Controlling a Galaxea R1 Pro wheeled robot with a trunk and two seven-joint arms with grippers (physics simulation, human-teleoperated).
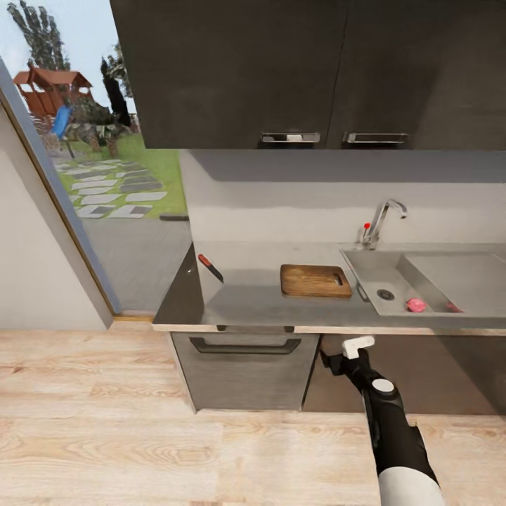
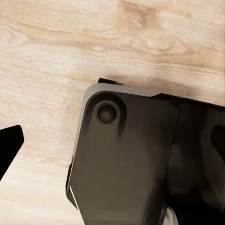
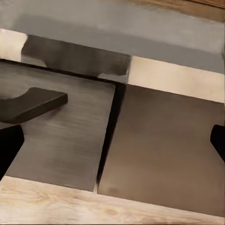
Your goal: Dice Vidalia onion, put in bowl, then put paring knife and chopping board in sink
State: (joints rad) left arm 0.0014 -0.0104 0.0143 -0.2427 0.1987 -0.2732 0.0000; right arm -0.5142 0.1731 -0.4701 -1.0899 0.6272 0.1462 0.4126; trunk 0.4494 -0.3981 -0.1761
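1. The Vidalia onion (image 1: 416,305), a small pink-red bulb, lies on the floor of the sink (image 1: 372,270), just beside the round drain (image 1: 385,294), on the side away from the board.
2. The sink is set into the right part of the countertop (image 1: 246,299), with its chrome tap (image 1: 381,219) at the back edge, a red dot near the tap's base.
3. The chopping board (image 1: 315,280) lies flat on the countertop just left of the sink, its slot handle toward the basin.
4. The paring knife (image 1: 210,268) rests near the countertop's left end, well apart from the board, red handle pointing toward the back.
5. The right gripper (image 1: 358,344) hangs below the countertop's front edge, in front of the dark cabinet fronts (image 3: 159,145); in the right wrist view its dark fingertips (image 3: 9,145) sit at opposite edges, spread wide with nothing between them.
6. In the left wrist view, one dark fingertip (image 2: 9,145) of the left gripper shows over the wooden floor (image 2: 56,56); whether that gripper is spread or pressed together cannot be told.
7. A dark robot body part (image 2: 131,159) lies below that camera.
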